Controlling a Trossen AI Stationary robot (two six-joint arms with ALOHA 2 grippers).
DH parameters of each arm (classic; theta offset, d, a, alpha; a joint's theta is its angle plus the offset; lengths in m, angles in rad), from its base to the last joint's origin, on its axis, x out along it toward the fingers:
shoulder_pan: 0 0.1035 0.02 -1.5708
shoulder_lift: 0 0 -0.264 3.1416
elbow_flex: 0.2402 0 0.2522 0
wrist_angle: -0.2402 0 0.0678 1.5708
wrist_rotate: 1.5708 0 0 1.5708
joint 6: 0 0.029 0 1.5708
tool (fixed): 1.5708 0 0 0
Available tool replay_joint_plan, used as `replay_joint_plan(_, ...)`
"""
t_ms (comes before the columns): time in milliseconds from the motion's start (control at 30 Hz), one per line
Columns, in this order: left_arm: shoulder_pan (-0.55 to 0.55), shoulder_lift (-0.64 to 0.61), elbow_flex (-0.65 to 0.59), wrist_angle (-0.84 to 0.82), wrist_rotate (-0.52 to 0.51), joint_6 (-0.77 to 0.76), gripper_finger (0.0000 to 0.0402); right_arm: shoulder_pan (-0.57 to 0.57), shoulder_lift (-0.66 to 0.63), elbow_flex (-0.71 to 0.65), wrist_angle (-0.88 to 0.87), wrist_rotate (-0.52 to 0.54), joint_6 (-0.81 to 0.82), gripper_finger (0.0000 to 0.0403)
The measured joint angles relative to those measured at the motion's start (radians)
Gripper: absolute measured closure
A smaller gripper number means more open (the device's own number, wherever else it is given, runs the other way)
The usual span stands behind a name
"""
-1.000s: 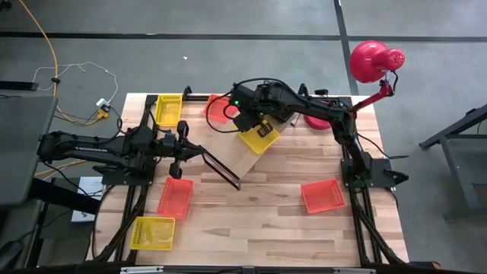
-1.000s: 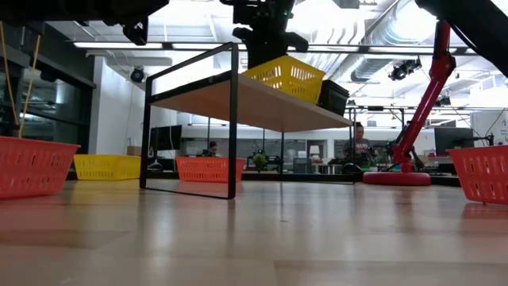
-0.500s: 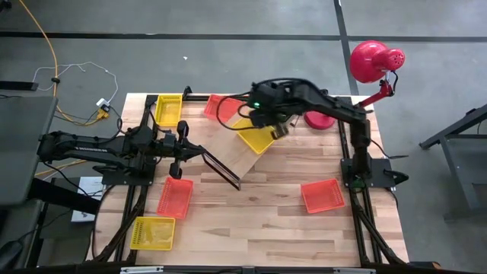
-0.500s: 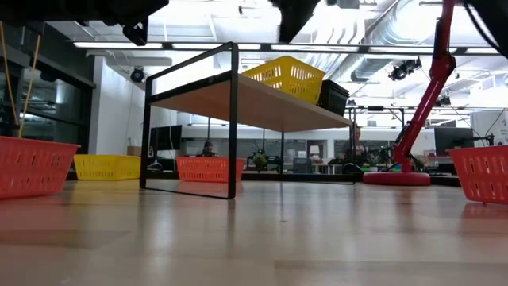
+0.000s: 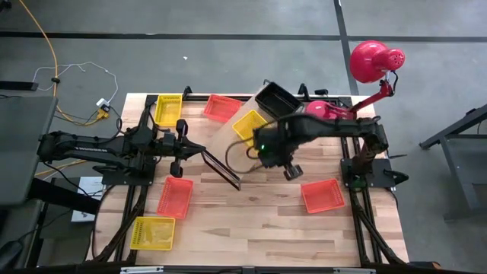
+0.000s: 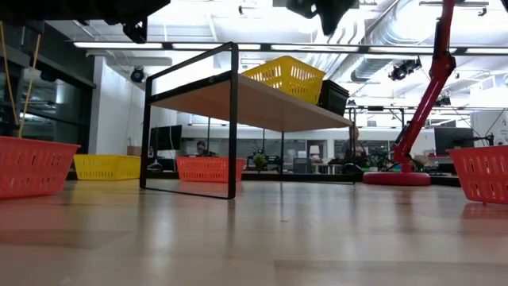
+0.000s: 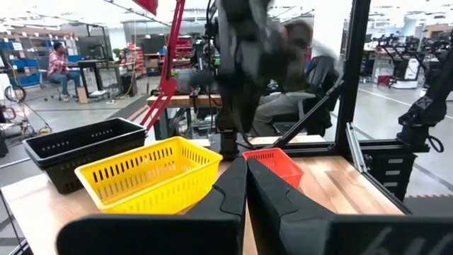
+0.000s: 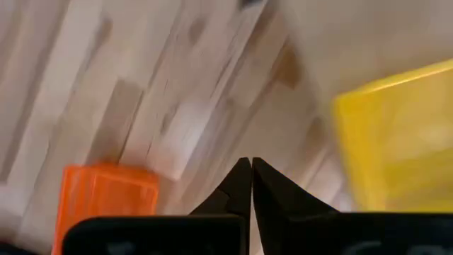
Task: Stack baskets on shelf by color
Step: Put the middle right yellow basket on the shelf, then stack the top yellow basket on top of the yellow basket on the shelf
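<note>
The shelf (image 5: 245, 144) is a light-wood board on a black wire frame and stands at the table's middle. A yellow basket (image 5: 248, 123) and a black basket (image 5: 276, 99) sit on its top, as the low view (image 6: 286, 76) also shows. My right gripper (image 5: 291, 170) is shut and empty in the air past the shelf's right side. It is between the shelf and an orange basket (image 5: 322, 195) on the table. My left gripper (image 5: 190, 148) is shut and empty at the shelf's left end.
On the tabletop lie an orange basket (image 5: 222, 107) and a yellow basket (image 5: 168, 109) at the far side, and an orange basket (image 5: 176, 196) and a yellow basket (image 5: 153, 232) at the near left. A red lamp (image 5: 373, 61) stands at the far right corner.
My right gripper has moved away from the yellow basket on the shelf and swung toward the table's near right, toward the orange basket there. The yellow basket stays on the shelf where it was.
</note>
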Motion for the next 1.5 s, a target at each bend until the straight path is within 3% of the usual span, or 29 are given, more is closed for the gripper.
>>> replay_joint_plan(167,0.0,0.0,0.0,0.001,0.005,0.0,0.0401,-0.021,-0.002,-0.129,0.115,0.088,-0.048,0.0402)
replay_joint_plan(367,0.0,0.0,0.0,0.001,0.004,0.0,0.0401,-0.064,-0.003,-0.15,0.204,0.163,-0.075,0.0403)
replay_joint_plan(600,0.0,0.0,0.0,0.001,0.004,0.0,0.0401,-0.098,-0.003,-0.15,0.184,0.216,-0.075,0.0403)
replay_joint_plan(800,0.0,0.0,0.0,0.001,0.005,0.0,0.0401,-0.1,-0.003,-0.15,0.147,0.325,-0.073,0.0403)
replay_joint_plan(1100,0.001,0.0,0.003,-0.01,-0.004,0.0,0.0401,-0.083,-0.029,-0.15,0.012,0.309,0.064,0.0403)
replay_joint_plan(1200,0.013,0.0,0.068,-0.128,-0.037,0.0,0.0401,-0.072,-0.073,-0.15,0.012,0.279,0.116,0.0403)
replay_joint_plan(1400,0.109,0.065,0.328,-0.626,-0.121,0.029,0.0401,-0.034,-0.168,-0.151,0.088,0.282,0.142,0.0403)
replay_joint_plan(1500,0.186,0.124,0.439,-0.864,-0.219,0.045,0.0401,-0.015,-0.202,-0.151,0.125,0.29,0.142,0.0403)
